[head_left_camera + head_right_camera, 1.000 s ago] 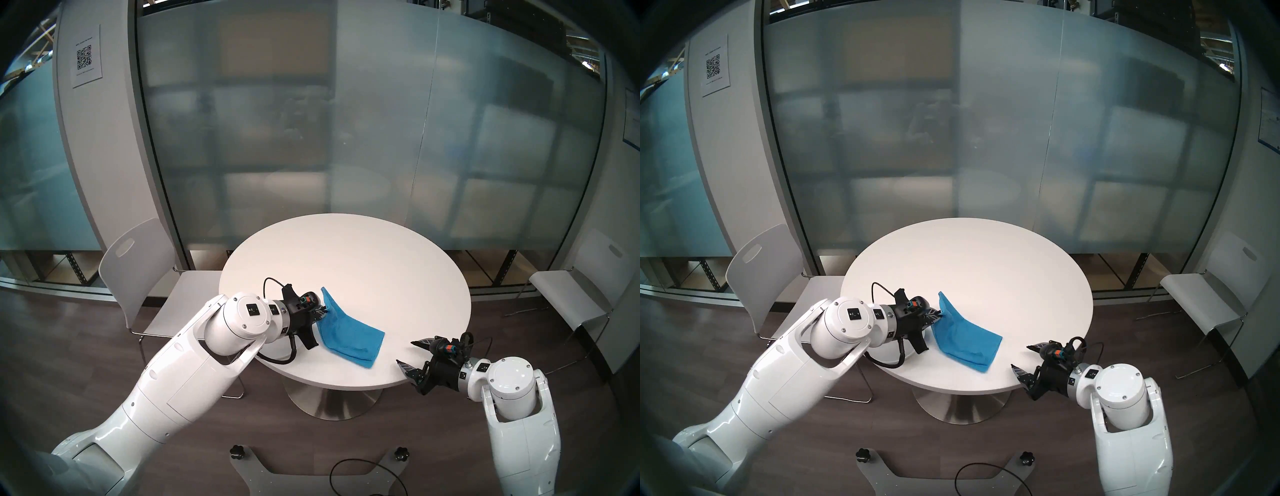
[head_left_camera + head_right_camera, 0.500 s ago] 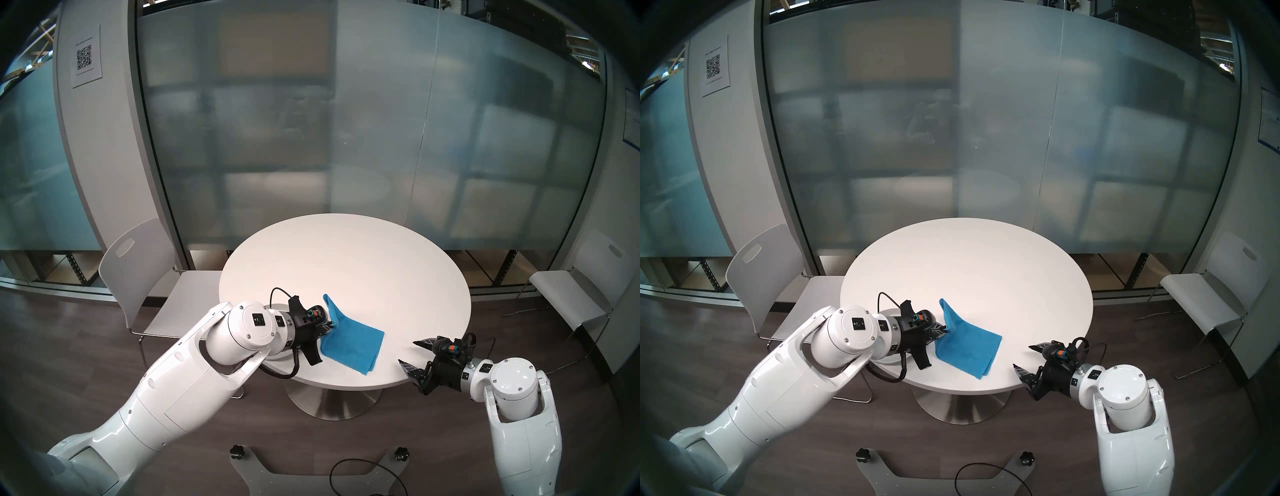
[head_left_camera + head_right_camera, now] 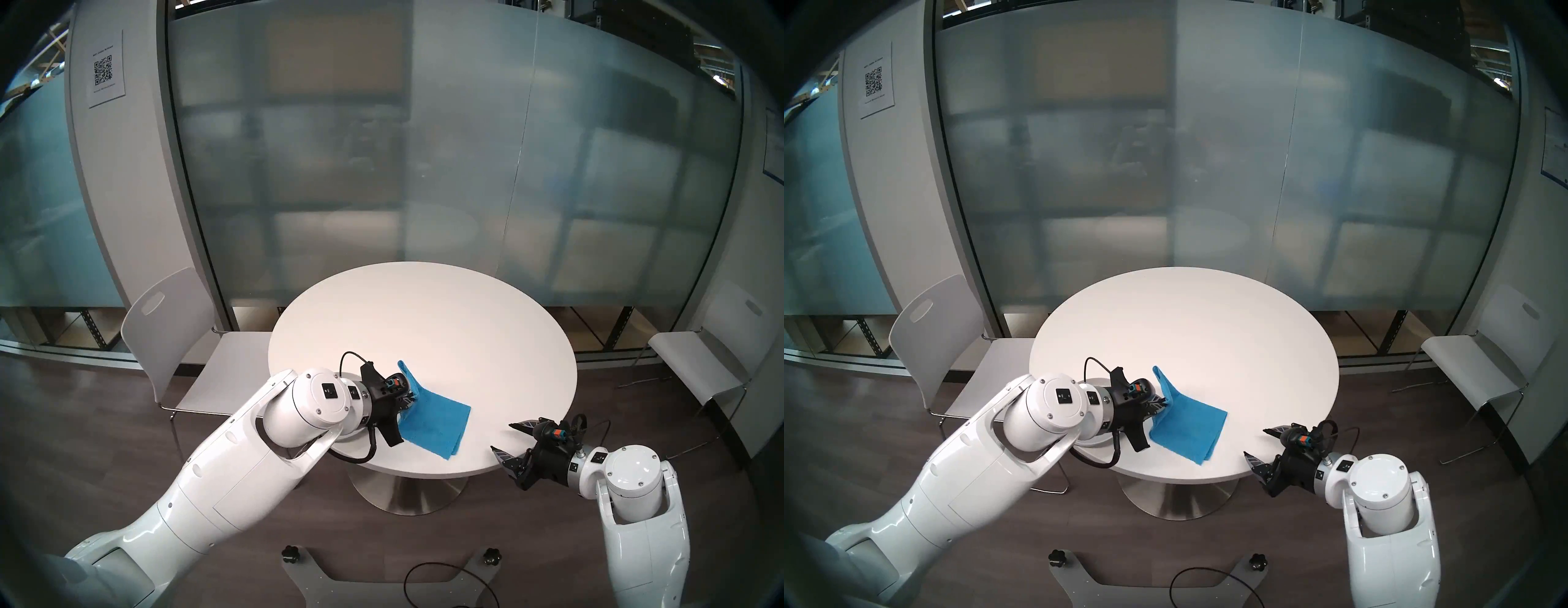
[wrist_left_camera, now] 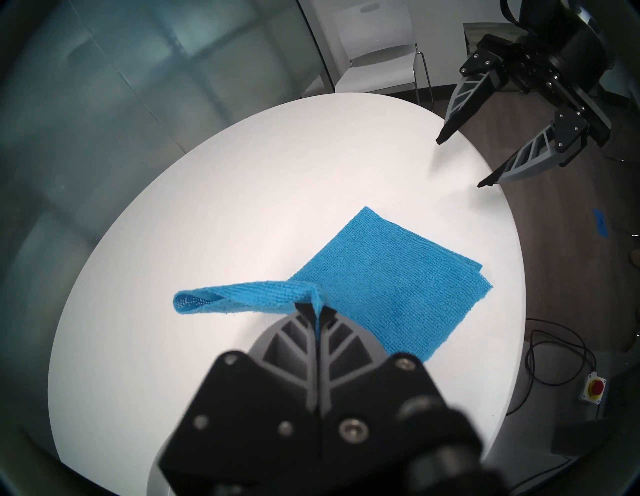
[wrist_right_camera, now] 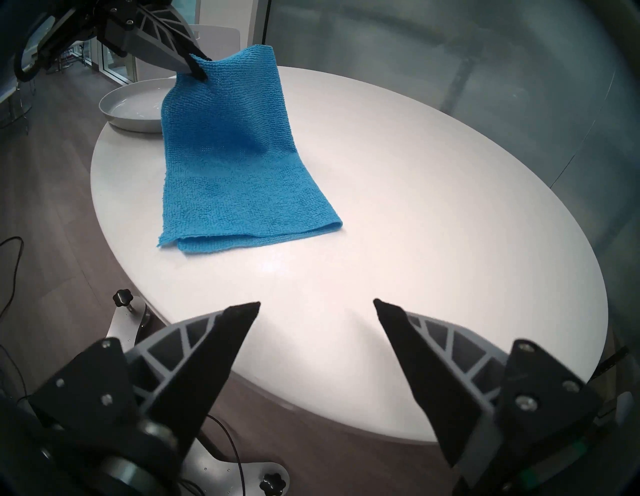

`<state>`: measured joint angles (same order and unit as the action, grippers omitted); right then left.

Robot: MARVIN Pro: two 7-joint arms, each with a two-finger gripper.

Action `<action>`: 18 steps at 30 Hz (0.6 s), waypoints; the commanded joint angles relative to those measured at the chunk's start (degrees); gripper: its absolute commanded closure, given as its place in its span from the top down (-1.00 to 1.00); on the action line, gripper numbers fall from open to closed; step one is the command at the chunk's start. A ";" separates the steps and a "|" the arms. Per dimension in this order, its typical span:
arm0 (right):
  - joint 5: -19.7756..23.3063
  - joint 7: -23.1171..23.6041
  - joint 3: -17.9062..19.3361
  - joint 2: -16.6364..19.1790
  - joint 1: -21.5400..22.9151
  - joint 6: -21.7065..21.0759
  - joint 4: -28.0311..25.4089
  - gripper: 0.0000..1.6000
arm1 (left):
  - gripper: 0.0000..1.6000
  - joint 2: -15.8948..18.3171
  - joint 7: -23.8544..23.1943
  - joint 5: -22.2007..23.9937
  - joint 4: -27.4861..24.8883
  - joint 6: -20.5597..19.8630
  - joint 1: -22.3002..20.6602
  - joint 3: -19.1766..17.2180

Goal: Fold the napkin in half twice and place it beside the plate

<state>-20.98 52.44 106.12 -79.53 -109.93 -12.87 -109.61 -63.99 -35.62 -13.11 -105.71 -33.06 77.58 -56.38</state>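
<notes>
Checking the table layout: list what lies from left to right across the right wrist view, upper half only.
Left tool, shut on the cloth's raised edge → plate → blue napkin → bare white table.

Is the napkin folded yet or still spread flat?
Folded once: the napkin shows doubled layers at its near edge, one end lifted by the left claw.

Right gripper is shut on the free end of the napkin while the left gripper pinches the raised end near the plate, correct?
Not quite. The right gripper is open and holds nothing, clear of the napkin, as the right wrist view shows. The rest stands: the left gripper pinches the raised end near the plate.
</notes>
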 commanded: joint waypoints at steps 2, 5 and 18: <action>0.85 -0.17 0.87 -0.48 -0.48 0.89 -1.62 0.72 | -1.00 -2.52 -0.11 0.61 0.20 -0.74 -1.93 0.17; 0.96 -0.20 1.29 -0.70 -0.79 1.01 -1.90 0.73 | -1.00 -2.86 0.22 0.68 0.52 -0.91 -1.85 0.58; 1.21 -0.15 2.42 -1.25 -1.73 1.72 -2.41 0.71 | -1.00 -3.52 1.49 0.90 1.16 -1.14 -1.64 1.78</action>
<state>-20.37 52.33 108.24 -80.53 -111.68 -11.68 -110.45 -66.38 -34.72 -12.05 -104.27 -34.77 76.57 -54.83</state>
